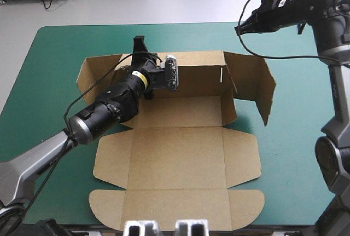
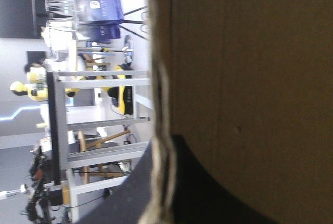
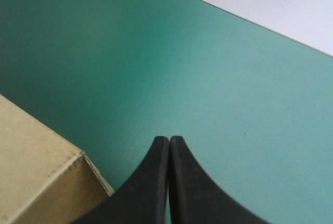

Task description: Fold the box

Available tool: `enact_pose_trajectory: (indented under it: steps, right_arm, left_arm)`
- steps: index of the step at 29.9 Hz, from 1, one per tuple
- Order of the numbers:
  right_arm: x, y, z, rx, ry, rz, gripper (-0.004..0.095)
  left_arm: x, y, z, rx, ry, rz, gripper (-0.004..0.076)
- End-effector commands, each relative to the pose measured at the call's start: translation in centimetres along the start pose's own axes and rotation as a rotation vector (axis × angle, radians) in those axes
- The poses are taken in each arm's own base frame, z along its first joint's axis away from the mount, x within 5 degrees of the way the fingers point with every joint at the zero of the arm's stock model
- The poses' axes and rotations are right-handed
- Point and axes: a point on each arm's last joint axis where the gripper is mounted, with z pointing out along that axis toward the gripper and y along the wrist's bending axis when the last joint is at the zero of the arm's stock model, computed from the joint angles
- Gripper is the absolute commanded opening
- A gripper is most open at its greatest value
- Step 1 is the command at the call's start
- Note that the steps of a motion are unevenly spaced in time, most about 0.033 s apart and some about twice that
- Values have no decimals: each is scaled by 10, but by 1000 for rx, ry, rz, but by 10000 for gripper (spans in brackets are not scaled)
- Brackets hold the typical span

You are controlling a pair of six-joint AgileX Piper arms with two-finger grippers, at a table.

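The brown box [image 1: 180,154] lies in the middle of the table, its back wall [image 1: 197,74] raised and the right side flap [image 1: 257,85] standing up. The lid panel [image 1: 175,208] lies flat toward the table's front edge. My left gripper [image 1: 139,44] is at the left part of the back wall's top edge. In the left wrist view the board [image 2: 250,78] fills the right half, and its edge runs between the fingers of my left gripper [image 2: 164,141], shut on it. My right gripper [image 1: 239,29] hangs shut above the back right, holding nothing. Its wrist view shows the right gripper [image 3: 169,140] beside a box corner [image 3: 36,161].
The teal-green cover [image 1: 295,154] lies bare to the right of the box and along the far edge [image 3: 208,78]. The box's left side flap [image 1: 95,72] stands behind my left arm.
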Motion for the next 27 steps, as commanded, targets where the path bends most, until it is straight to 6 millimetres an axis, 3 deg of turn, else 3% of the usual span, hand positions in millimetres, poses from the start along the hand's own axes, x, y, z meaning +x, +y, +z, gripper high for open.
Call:
enact_pose_trajectory:
  steps: [1,9,14,18,27]
  right_arm:
    - [-4,0,0,-28,-17,19,-24]
    - [7,-9,47,-57,75,78,-24]
    - [27,-9,70,-91,177,103,-25]
    - [41,5,78,-248,198,110,-24]
    - [85,22,84,-379,297,80,-24]
  left_arm:
    - [-6,22,-17,-160,-87,22,-10]
    - [-4,22,-17,-208,-79,-3,-10]
    - [3,16,-10,-191,-36,-9,-10]
    - [10,7,-5,-173,12,-7,-10]
    - [13,-4,-3,-141,23,-8,-10]
